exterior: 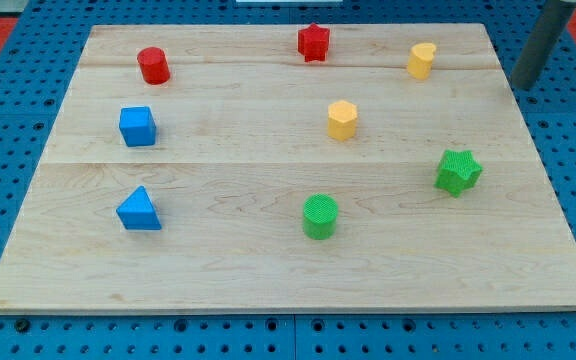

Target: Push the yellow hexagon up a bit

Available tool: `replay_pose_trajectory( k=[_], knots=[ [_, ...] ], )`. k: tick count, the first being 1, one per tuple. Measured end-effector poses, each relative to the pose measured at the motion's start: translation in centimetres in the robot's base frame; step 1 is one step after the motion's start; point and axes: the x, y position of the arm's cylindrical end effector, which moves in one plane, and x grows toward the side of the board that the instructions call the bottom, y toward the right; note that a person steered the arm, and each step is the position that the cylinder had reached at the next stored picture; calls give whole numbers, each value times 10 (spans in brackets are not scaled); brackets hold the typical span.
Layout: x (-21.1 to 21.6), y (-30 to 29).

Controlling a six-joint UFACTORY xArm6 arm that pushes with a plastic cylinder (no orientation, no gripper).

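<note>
The yellow hexagon (342, 119) stands a little right of the board's middle, in its upper half. My tip (523, 85) is the lower end of a dark rod at the view's upper right, just past the board's right edge. It is far to the right of the yellow hexagon and slightly above it, touching no block. The nearest block to the tip is a second yellow block (421, 60), rounded, shape unclear, near the board's top edge.
On the wooden board (268, 270): a red cylinder (153, 65) at the upper left, a red star (314, 42) at the top middle, a blue cube (137, 126) and blue triangle (139, 209) at the left, a green cylinder (320, 216) at the lower middle, a green star (458, 171) at the right.
</note>
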Motion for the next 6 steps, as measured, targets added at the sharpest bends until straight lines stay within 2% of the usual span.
replay_pose_trajectory(
  k=[4, 5, 6],
  knots=[
    [96, -158],
    [98, -231],
    [81, -255]
  ],
)
